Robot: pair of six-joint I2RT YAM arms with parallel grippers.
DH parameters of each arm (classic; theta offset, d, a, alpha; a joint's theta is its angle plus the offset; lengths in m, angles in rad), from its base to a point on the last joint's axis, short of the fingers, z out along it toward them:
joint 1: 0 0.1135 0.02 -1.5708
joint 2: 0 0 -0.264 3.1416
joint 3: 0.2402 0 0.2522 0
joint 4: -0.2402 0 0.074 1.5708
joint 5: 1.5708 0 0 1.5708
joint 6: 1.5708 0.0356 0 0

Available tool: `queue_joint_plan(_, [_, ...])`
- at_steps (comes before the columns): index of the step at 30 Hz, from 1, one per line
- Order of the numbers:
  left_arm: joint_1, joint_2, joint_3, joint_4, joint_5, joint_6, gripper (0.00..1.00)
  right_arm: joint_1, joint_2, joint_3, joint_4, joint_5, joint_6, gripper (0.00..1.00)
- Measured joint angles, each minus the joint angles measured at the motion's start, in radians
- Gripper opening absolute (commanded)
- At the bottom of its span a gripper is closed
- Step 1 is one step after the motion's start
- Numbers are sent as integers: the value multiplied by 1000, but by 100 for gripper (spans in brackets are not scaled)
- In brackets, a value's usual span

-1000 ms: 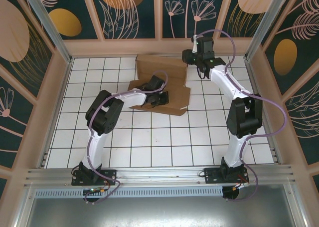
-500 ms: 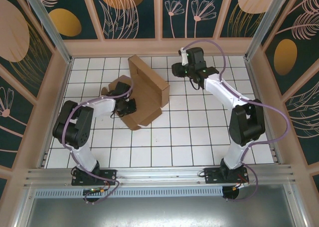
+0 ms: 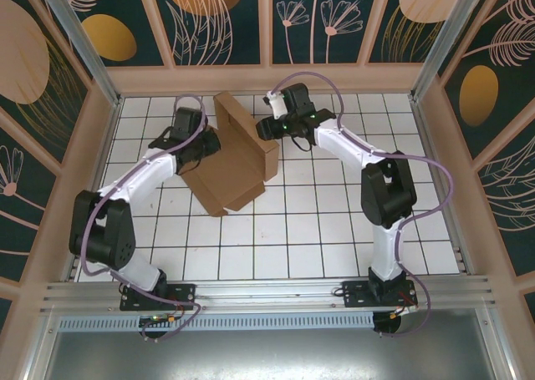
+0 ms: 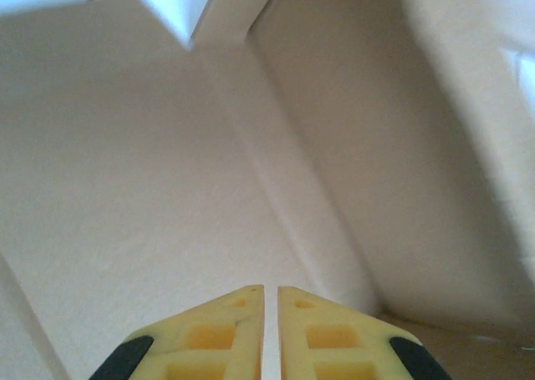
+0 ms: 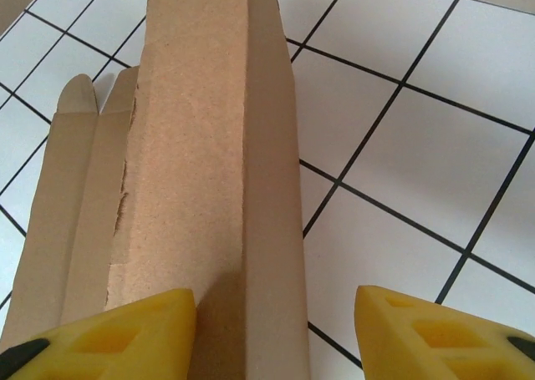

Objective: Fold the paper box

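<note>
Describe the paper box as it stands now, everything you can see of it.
The paper box is plain brown corrugated cardboard, unprinted, half folded. Its large panel seems to lie flat on the white tiled floor, slightly left of centre; one long wall stands upright along its right edge. Close up, that wall shows a ragged seam and a rounded tab beside it. The right gripper's open jaws straddle the wall's edge; the left gripper, nearly shut, faces the inner corner, contact unclear.

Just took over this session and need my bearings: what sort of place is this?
Probably an enclosed robot test cell, not a home: white tiled table, leaf-patterned wall panels on three sides, aluminium mounting rail at the near edge.
</note>
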Motion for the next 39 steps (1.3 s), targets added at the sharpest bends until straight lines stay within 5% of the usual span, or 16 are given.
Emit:
queue_joint_plan(15, [0, -84, 146, -64, -22, 11, 20, -40, 0, -47, 85, 73, 5, 48])
queue_joint_plan(22, [-10, -114, 188, -40, 131, 12, 30, -109, -39, -248, 150, 135, 43, 48])
queue_joint_plan(32, [-110, -145, 227, 37, 313, 49, 37, 106, -216, -640, 166, 28, 56, 53])
queue_joint_plan(35, [-110, -150, 229, 46, 321, 57, 37, 107, -285, -635, 204, 43, 41, 66])
queue_joint_plan(37, [-109, -150, 230, 48, 321, 57, 37, 77, -301, -613, 253, 83, 29, 99])
queue_joint_plan(39, [-109, -150, 230, 48, 320, 57, 37, 46, -289, -581, 308, 128, 5, 99])
